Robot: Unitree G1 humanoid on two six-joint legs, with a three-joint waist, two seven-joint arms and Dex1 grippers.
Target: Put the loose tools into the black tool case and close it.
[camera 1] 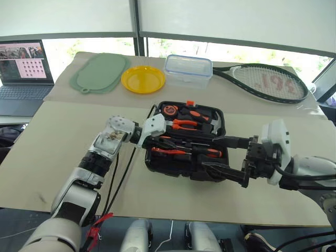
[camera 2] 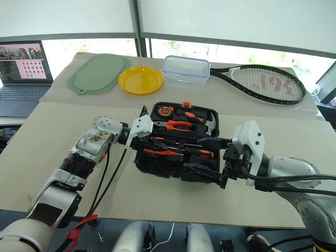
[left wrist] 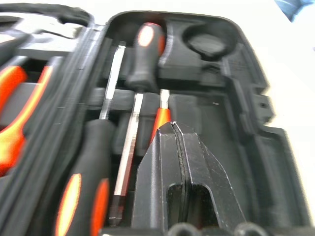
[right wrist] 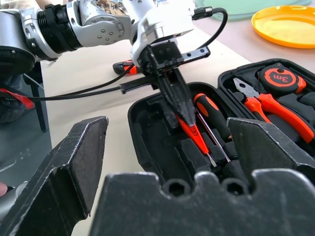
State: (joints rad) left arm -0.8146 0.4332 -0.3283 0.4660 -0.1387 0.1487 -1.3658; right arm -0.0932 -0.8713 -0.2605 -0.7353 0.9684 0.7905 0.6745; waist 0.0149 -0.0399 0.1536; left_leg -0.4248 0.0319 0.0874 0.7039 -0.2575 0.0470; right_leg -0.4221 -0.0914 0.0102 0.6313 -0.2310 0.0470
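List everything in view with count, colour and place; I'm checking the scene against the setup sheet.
Black tool case: one, black, open, table centre.
Screwdrivers: two, orange-and-black, in the case's near half.
Slim tester: one, red-orange, in the near half under the left claw.
Pliers: one, orange handles, far half.
Tape measure: one, orange-black, far half.
Utility knife: one, orange-black, on the table beside the case.
Plate: one, yellow, far side.
Mat: one, green, beside the plate.
Box: one, clear, blue-rimmed.
Racket: one, black, far right.
Laptop: one, far left.
Left claw: shut.
Right claw: open.

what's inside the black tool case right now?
Open black tool case: pliers and tape measure in far half; screwdrivers in near half, where shut left claw presses a slim orange tool. Some slots hidden behind the claws.
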